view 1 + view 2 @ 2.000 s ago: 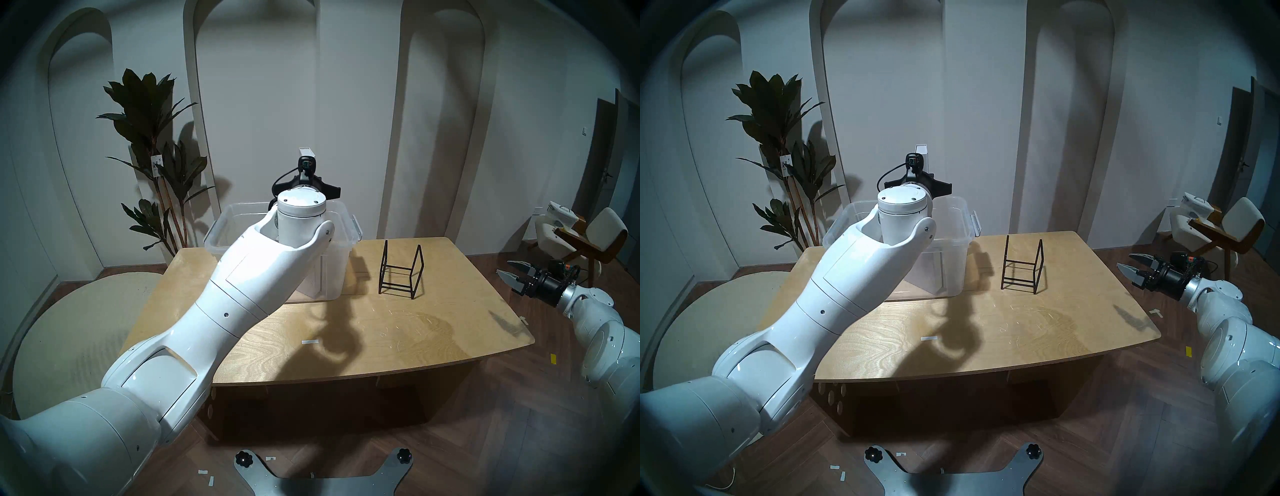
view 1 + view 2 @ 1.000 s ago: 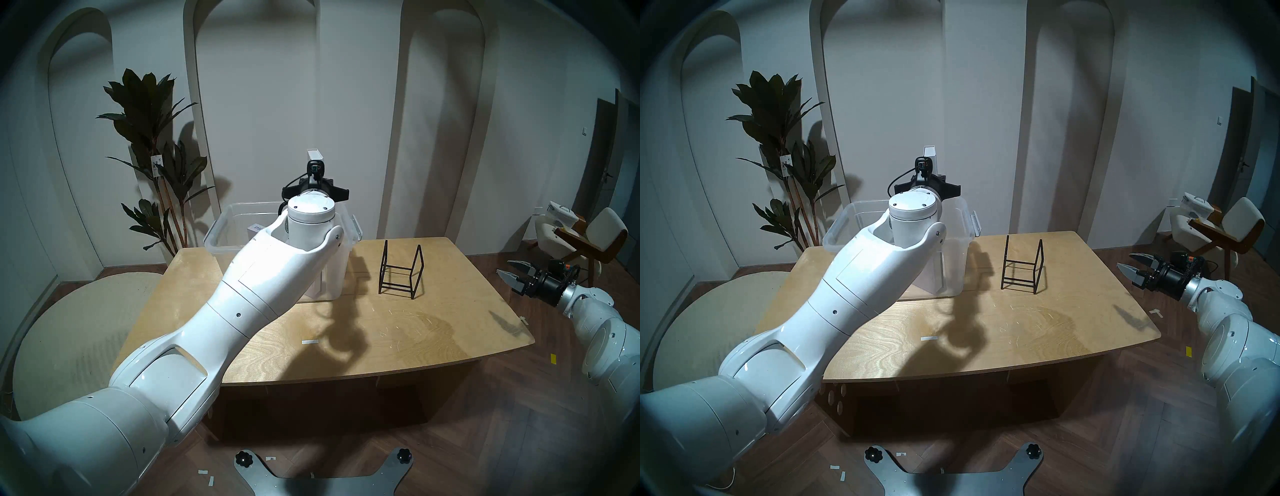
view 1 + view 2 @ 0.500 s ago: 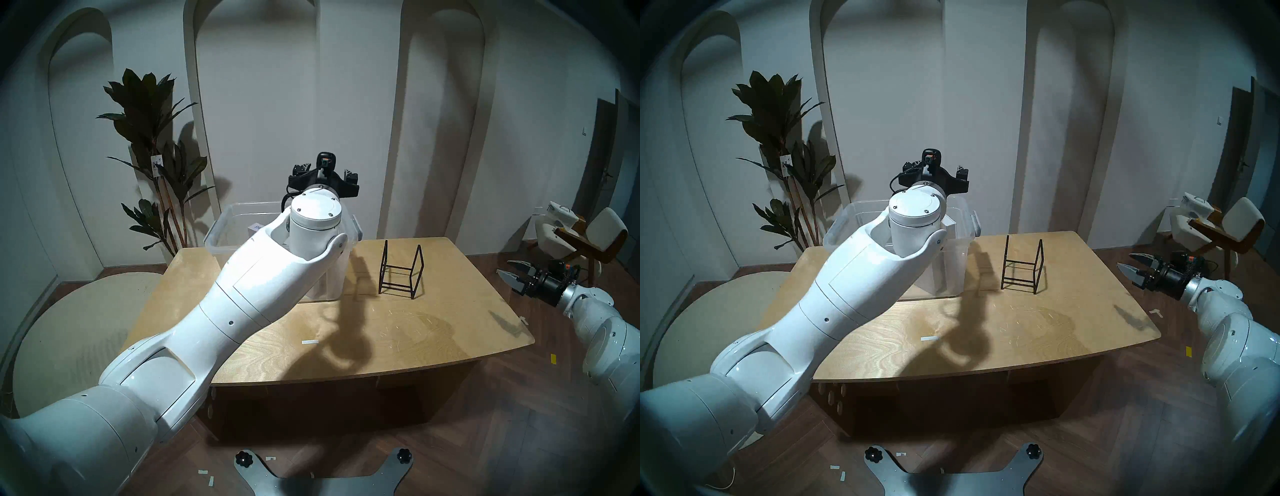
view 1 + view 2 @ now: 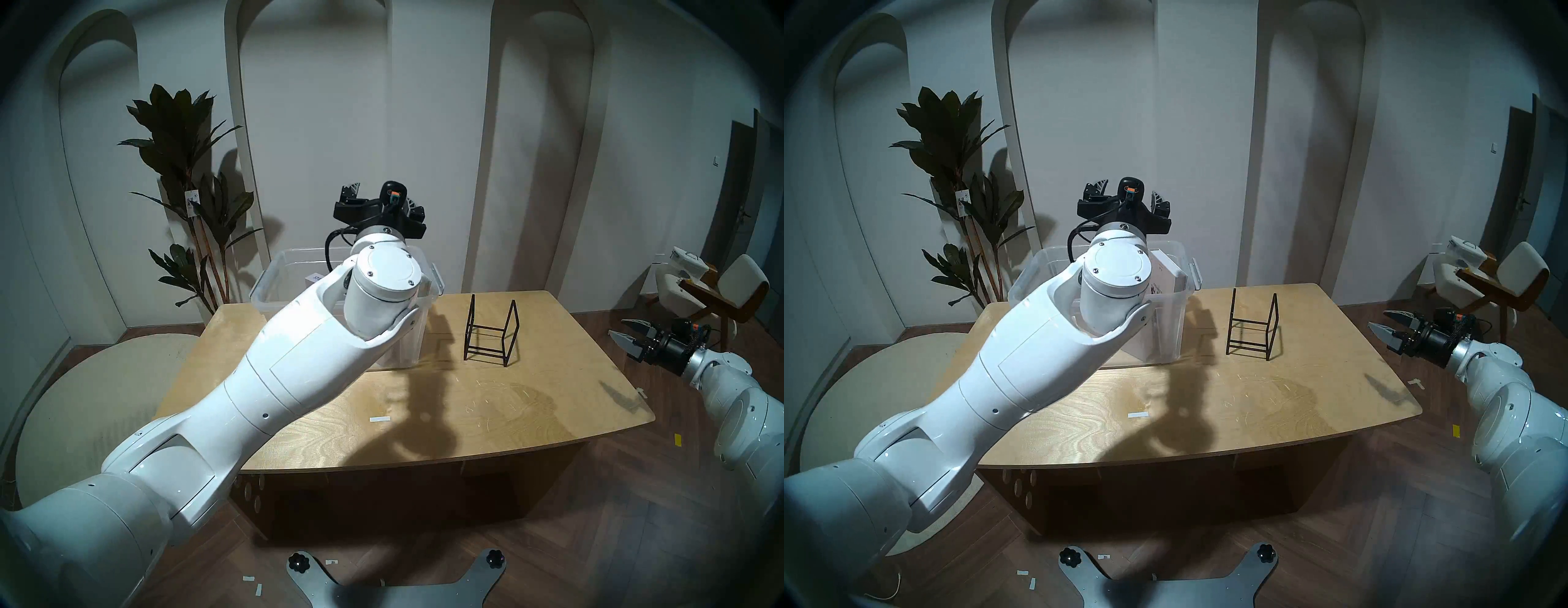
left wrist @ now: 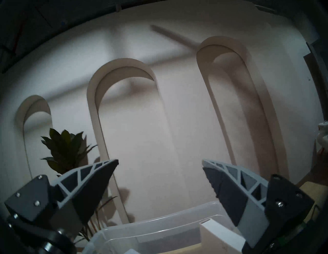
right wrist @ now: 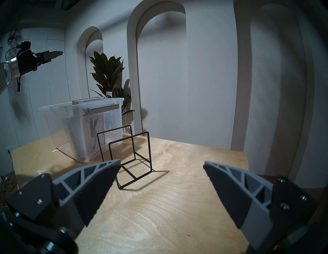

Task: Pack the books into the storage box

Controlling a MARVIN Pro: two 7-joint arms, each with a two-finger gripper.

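The clear storage box (image 4: 271, 276) stands at the table's far left. A white book (image 4: 1168, 271) leans inside it against the right wall. Its dark cover graphics show through the wall in the right wrist view (image 6: 93, 129), and its top edge shows in the left wrist view (image 5: 218, 232). A pale grey book (image 4: 314, 278) peeks out behind my left arm inside the box. My left gripper (image 4: 382, 197) is open and empty above the box (image 5: 142, 228). My right gripper (image 4: 620, 329) is open and empty, off the table's right edge.
A black wire rack (image 4: 492, 335) stands empty on the table right of the box; it also shows in the right wrist view (image 6: 127, 154). A potted plant (image 4: 186, 191) stands behind the table's left. A chair (image 4: 717, 293) stands far right.
My left gripper held the white book above the box, let it go into the box, opened, then rose and shifted left. The right arm has not moved.
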